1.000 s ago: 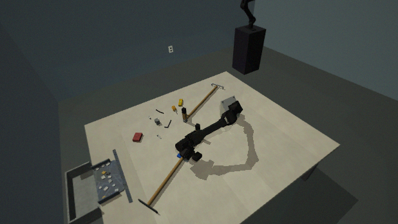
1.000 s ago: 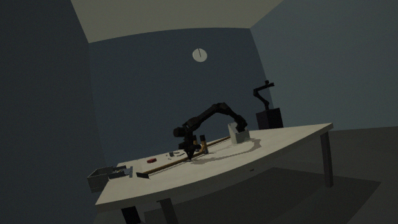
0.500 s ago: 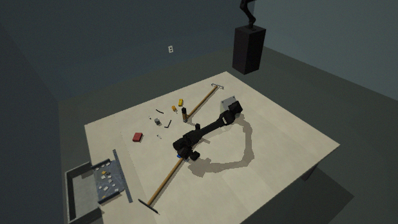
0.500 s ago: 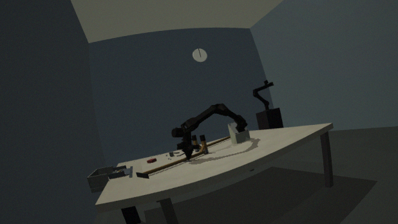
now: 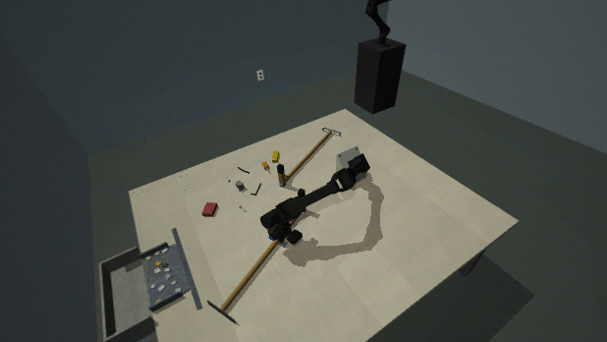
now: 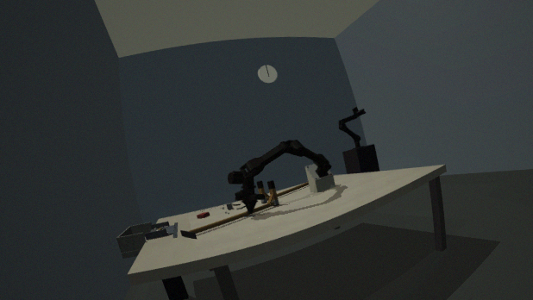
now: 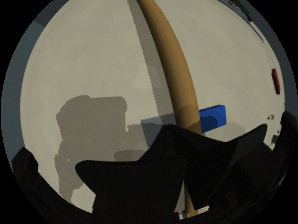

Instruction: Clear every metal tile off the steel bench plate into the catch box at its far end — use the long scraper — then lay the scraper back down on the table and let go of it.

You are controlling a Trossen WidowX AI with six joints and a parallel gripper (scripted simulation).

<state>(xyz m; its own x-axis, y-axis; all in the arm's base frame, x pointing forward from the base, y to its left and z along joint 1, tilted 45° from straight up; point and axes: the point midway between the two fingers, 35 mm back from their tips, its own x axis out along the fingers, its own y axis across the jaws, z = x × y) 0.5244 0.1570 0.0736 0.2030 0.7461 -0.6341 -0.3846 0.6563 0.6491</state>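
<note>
Firstly, looking from the top: seeing the scraper (image 5: pixel 252 271) (image 6: pixel 220 222) (image 7: pixel 172 75) lying across the table (image 5: pixel 417 236) (image 6: pixel 345 207) (image 7: pixel 95 65), with blade (image 5: pixel 222 313) (image 6: pixel 188 234) toward the plate (image 5: pixel 183 261) but staying off it, probably for having a straight way to the tiles (image 5: pixel 161 288). Seeing these tiles lying on the plate, and the box (image 5: pixel 101 290) (image 6: pixel 122 246) standing at its far end, probably for catching them.

Next, looking from outside: finding the gripper (image 5: pixel 282 241) (image 6: pixel 251 211) (image 7: pixel 166 128) pointing down at the handle, probably for lining up a grasp. From here, not being able to tell about touching.

Lastly, looking from the wrist: seeing fingers standing open, apparently holding nothing, with the handle running between them and a blue block (image 7: pixel 215 116) (image 5: pixel 271 237) sitting beside it. Probably staying open for gripping.
</note>
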